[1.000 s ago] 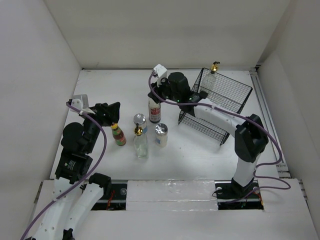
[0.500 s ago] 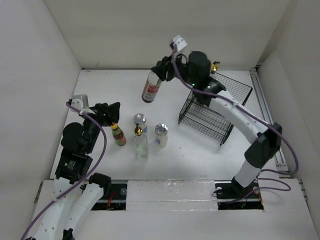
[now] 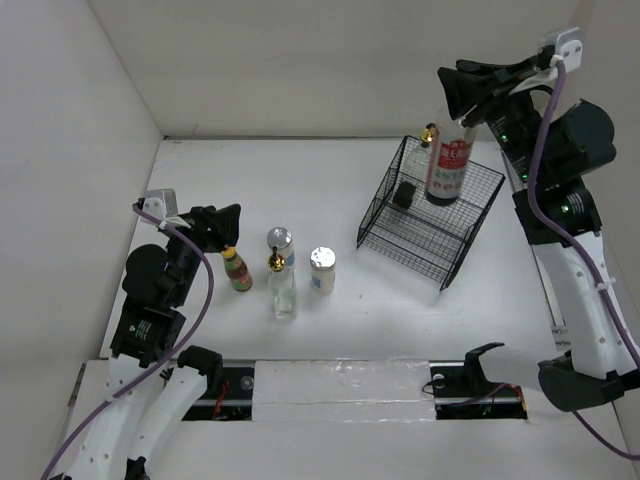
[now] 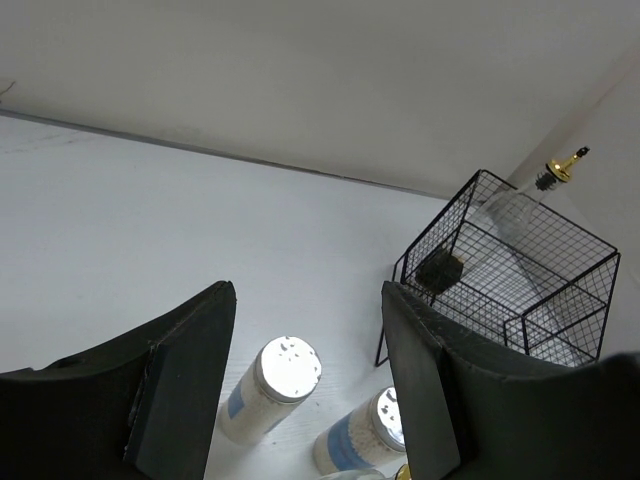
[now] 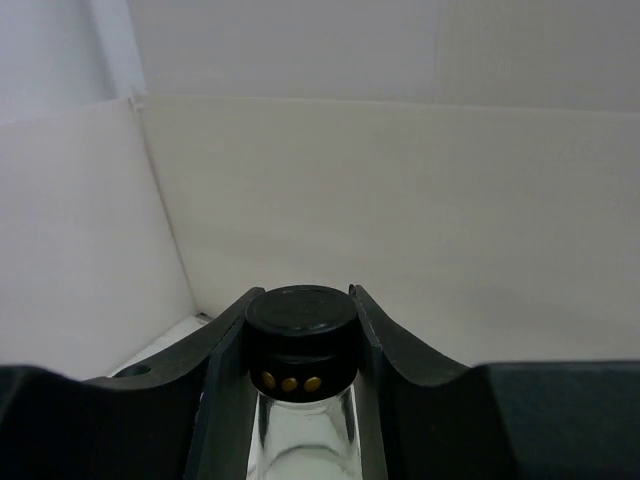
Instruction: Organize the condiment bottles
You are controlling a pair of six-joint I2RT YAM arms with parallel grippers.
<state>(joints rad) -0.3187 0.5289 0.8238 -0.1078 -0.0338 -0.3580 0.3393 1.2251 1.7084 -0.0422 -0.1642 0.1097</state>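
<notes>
The black-capped, red-white-labelled glass bottle [image 3: 448, 165] hung pinched below the right gripper [image 3: 462, 100], over the black wire basket [image 3: 420, 255] holding one gold-spouted clear bottle [image 3: 426, 140]; four other bottles [image 3: 281, 292] waited by the spread left gripper [image 3: 228, 228].

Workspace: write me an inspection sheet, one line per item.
Surface: white table, no spills seen.
Job's things: orange-capped sauce bottle, gold-spout bottle and silver-lidded jars stand upright, grouped left of centre. Second gold-spout bottle leans in the black wire basket. Black-capped bottle is held over the basket; contact unclear.
Clutter: small black block in the basket.
End effectors: left end effector open, near the sauce bottle's cap; right end effector shut on the black-capped bottle.
Cables: purple cables along both arms, apart from the bottles.
Surroundings: white walls; nothing else seen.
</notes>
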